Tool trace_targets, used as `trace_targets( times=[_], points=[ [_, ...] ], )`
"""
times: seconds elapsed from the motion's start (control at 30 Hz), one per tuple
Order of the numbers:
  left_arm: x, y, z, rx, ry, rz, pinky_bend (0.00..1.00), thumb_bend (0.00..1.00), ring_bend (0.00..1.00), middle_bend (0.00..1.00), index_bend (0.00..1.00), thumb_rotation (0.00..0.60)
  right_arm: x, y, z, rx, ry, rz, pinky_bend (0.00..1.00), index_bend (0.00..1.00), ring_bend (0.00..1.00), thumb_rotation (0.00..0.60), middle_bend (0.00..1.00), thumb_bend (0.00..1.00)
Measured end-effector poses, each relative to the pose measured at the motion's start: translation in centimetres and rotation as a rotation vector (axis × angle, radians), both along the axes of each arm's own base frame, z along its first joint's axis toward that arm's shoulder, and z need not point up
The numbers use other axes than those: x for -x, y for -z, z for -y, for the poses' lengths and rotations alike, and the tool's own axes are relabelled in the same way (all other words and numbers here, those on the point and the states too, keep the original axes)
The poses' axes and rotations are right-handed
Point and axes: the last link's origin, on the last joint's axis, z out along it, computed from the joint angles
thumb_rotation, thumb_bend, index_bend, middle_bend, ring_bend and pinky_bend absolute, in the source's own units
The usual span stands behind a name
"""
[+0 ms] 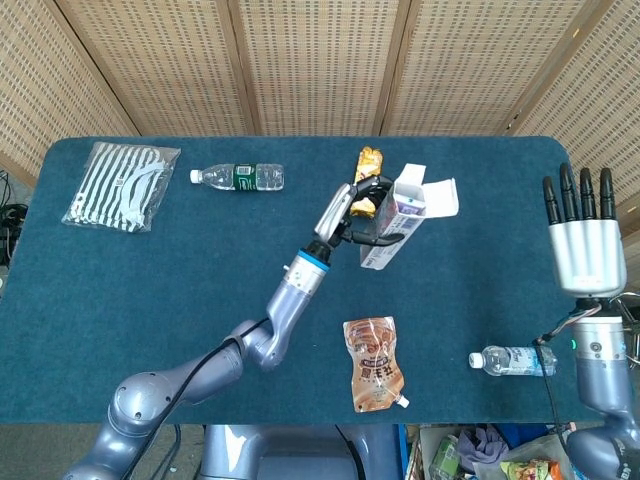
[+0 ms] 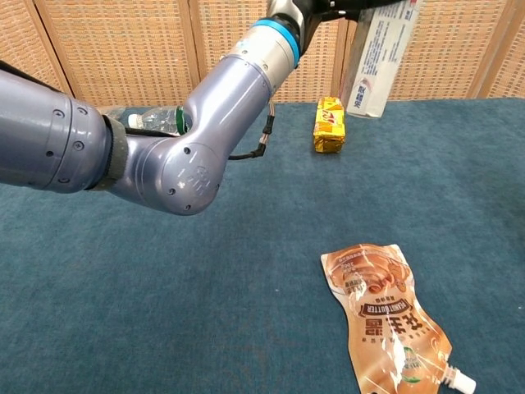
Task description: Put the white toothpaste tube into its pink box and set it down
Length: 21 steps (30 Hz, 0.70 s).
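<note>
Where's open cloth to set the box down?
Widest bare cloth lies between the striped pouch and the brown pouch. Another patch sits right of the pink box, above the small bottle. Crowded near the yellow snack.

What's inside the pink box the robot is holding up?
The pink cardboard box in the left hand has its top flaps open, and the end of the white toothpaste tube shows inside. Its walls hide the rest of the tube.

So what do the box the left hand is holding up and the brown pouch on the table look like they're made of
The box looks like thin printed cardboard: flat panels, sharp folds, open flaps. The brown pouch seems glossy flexible plastic or foil laminate: wrinkles, bright reflections, a white spout.
</note>
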Motion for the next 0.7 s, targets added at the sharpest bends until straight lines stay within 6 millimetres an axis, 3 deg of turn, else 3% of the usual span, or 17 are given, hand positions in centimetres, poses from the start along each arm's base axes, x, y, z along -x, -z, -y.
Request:
trace_targets(
  times=[0.27, 0.47, 0.7],
  points=[
    [0.5, -0.2, 0.6, 0.013, 0.013, 0.055, 0.51, 0.23, 0.48, 0.54, 0.58, 0.600, 7.3, -1.3, 2.0, -0.041, 0.096, 0.135, 0.00, 0.00, 0.03, 0.600, 0.00, 0.00],
    [2.0, -0.9, 0.5, -0.045, 0.030, -0.003, 0.51, 0.23, 0.46, 0.48, 0.58, 0.600, 9.0, -0.6, 1.7, -0.055, 0.119, 0.213, 0.00, 0.00, 0.03, 0.600, 0.00, 0.00],
    [3.2, -1.6, 0.1, -0.018, 0.012, -0.008, 0.50, 0.23, 0.41, 0.42, 0.58, 0.600, 9.0, -0.3, 1.5, -0.061, 0.114, 0.233, 0.00, 0.00, 0.03, 0.600, 0.00, 0.00]
  ],
)
